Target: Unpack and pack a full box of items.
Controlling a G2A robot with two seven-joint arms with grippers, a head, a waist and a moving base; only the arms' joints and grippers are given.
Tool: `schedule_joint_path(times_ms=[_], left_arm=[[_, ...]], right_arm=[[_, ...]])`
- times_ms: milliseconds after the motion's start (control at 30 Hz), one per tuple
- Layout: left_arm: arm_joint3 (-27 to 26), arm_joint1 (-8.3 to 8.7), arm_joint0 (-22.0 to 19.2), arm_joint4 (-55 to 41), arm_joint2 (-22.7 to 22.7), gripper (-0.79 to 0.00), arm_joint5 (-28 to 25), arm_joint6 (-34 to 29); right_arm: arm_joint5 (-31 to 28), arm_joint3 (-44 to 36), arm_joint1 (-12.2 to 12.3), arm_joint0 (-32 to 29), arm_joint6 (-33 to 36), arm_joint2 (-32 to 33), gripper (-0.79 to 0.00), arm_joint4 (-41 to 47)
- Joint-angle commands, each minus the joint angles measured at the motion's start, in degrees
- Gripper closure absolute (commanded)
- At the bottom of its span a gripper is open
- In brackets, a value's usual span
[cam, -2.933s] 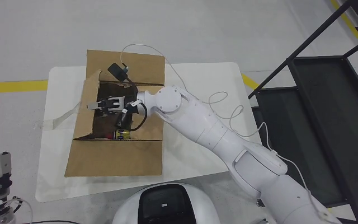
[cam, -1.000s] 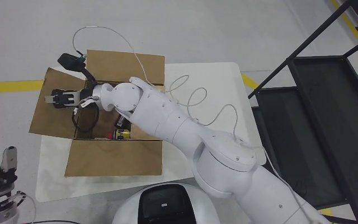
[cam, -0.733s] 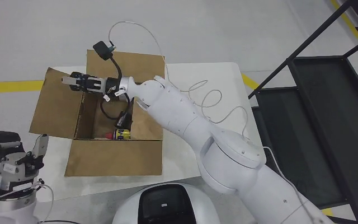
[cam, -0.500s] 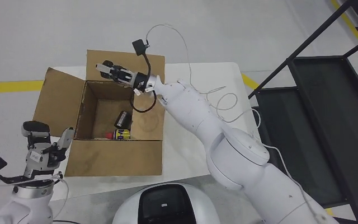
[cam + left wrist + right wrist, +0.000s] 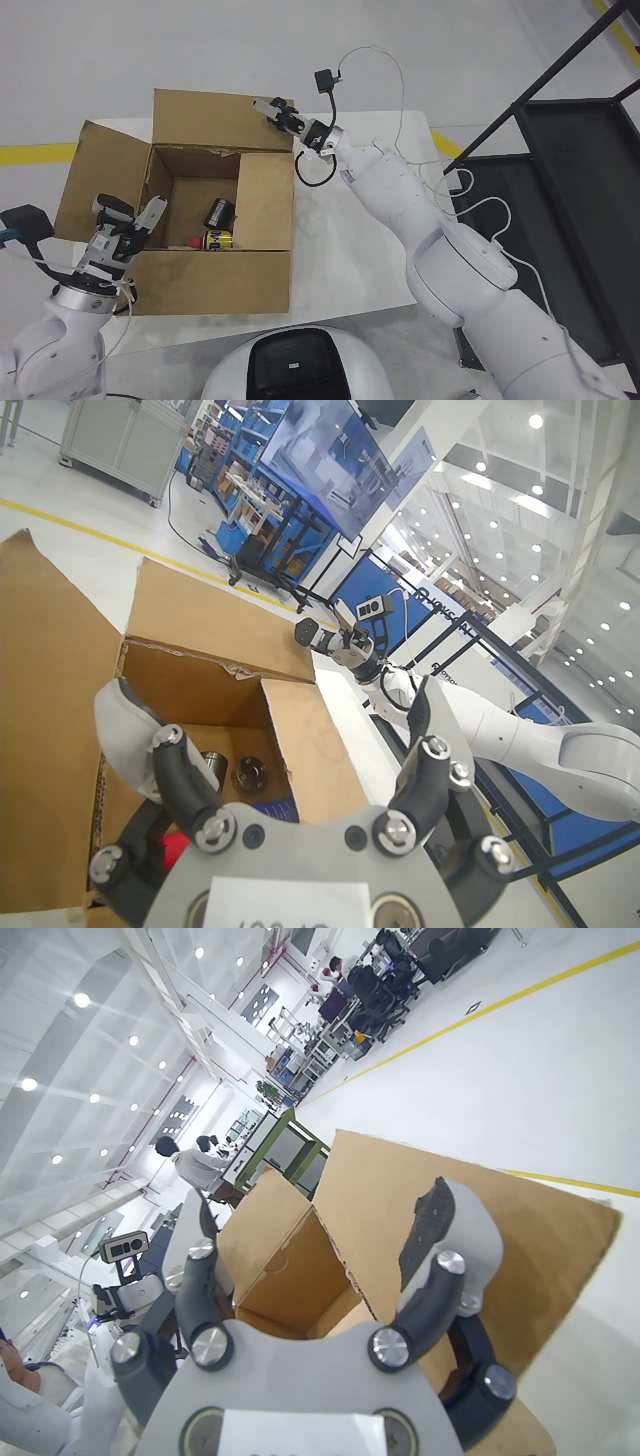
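Since half a second back, right gripper point(image 5: 270, 106) has swung along the far flap to the box's far right corner. Left gripper point(image 5: 130, 210) has come in over the left flap's near end.

Box point(image 5: 205, 285) sits on the counter point(image 5: 340, 280), mouth upward. Far, left and near flaps are folded out; the right flap leans over the opening.

Both jaws spread wide, holding nothing.

Inside: spray can point(image 5: 212, 240) on its side, long axis along the near wall, red cap toward the left flap. Dark item point(image 5: 220, 211) just beside it.
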Motion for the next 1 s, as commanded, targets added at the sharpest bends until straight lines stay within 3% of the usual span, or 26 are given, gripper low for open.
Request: schedule_joint_path(times_ms=[0, 667, 767, 967], left_arm=[[-0.01, 0.00, 0.04, 0.06, -0.05, -0.785, -0.06, 0.08], [-0.11, -0.01, -0.03, 0.13, -0.19, -0.785, 0.01, 0.46], [-0.91, -0.10, 0.97, 3.13, -1.93, -0.785, -0.08, 5.88], [-1.26, -0.78, 4.77, 3.48, -3.49, -0.785, 1.47, 17.75]], right_arm=[[0.00, 0.03, -0.03, 0.01, 0.07, 0.01, -0.785, 0.26], [0.00, 0.03, -0.03, 0.01, 0.07, 0.01, -0.785, 0.26], [0.00, 0.03, -0.03, 0.01, 0.07, 0.01, -0.785, 0.26], [2.56, -8.85, 0.55, -1.04, 0.94, 0.46, -0.785, -2.19]])
